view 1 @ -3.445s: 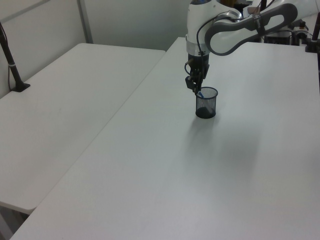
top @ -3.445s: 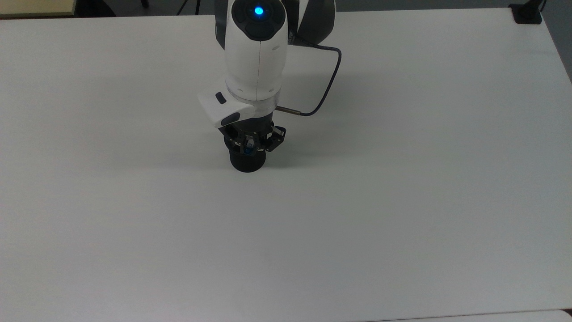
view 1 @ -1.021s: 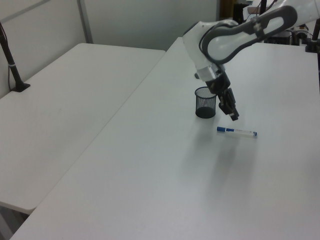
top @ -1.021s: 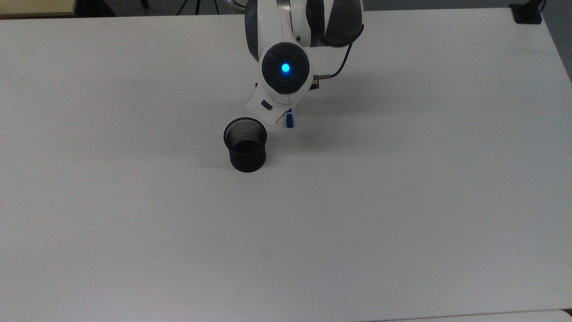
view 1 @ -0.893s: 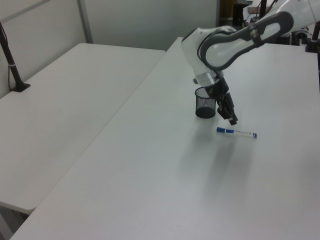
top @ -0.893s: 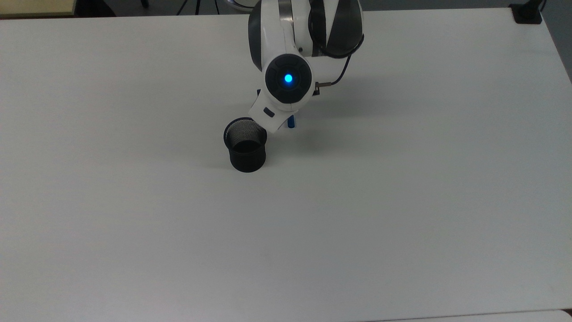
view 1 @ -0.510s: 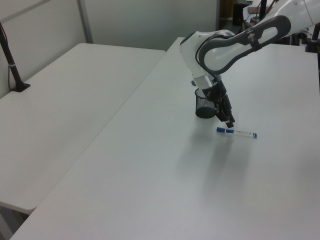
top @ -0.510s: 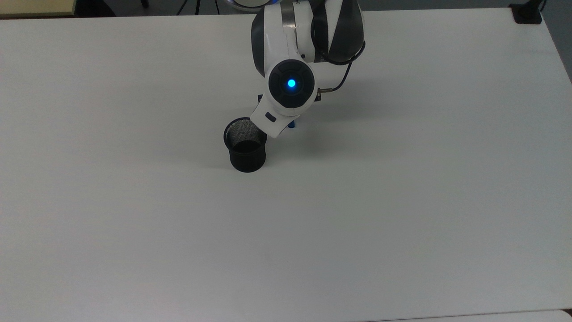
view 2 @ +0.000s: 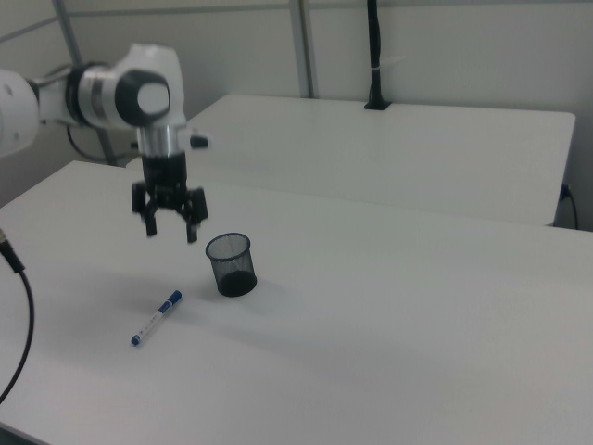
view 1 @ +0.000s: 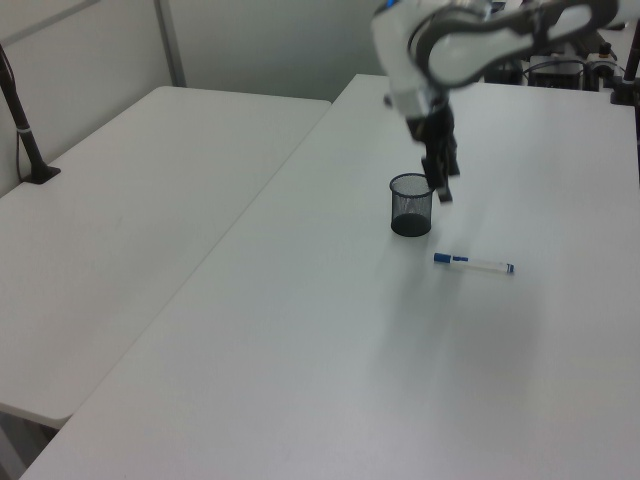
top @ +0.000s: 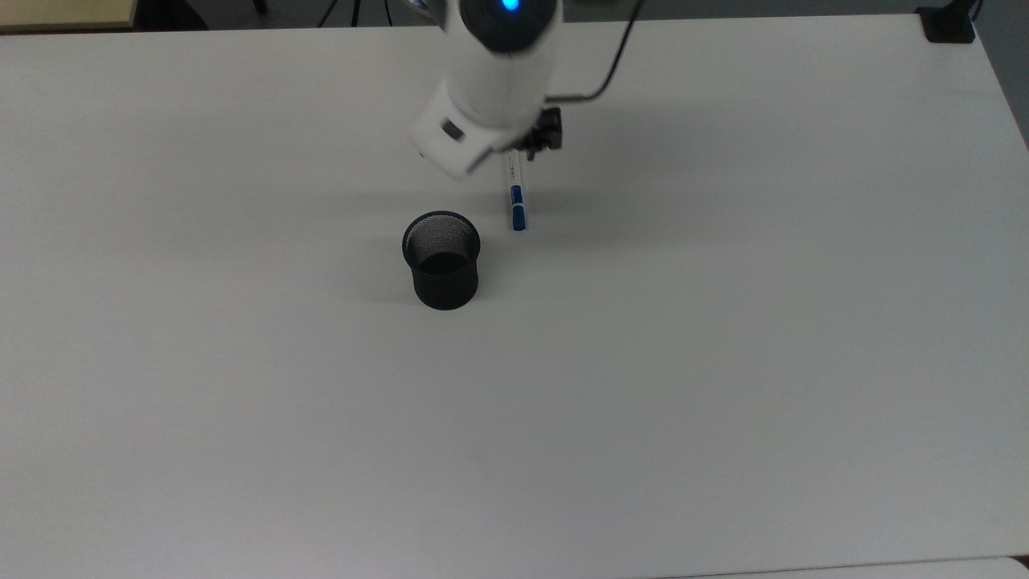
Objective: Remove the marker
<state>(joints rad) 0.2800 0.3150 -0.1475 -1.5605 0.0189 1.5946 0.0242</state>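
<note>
Marker (view 2: 156, 318) lay flat on white table (top: 723, 362), outside black mesh cup (view 2: 231, 264), near it but not touching. In top view, blue cap end pointed toward bottom of frame, barrel's far end ran under arm. Cup stood upright, nothing visible inside. Gripper (view 2: 170, 227) hung in air above table, fingers spread apart, nothing between them; in right view it sat up and left of cup, well above marker. Second white table (view 1: 120, 230) stood alongside.

The gripper (view 2: 170, 225) has risen above the marker (view 2: 156, 318).
</note>
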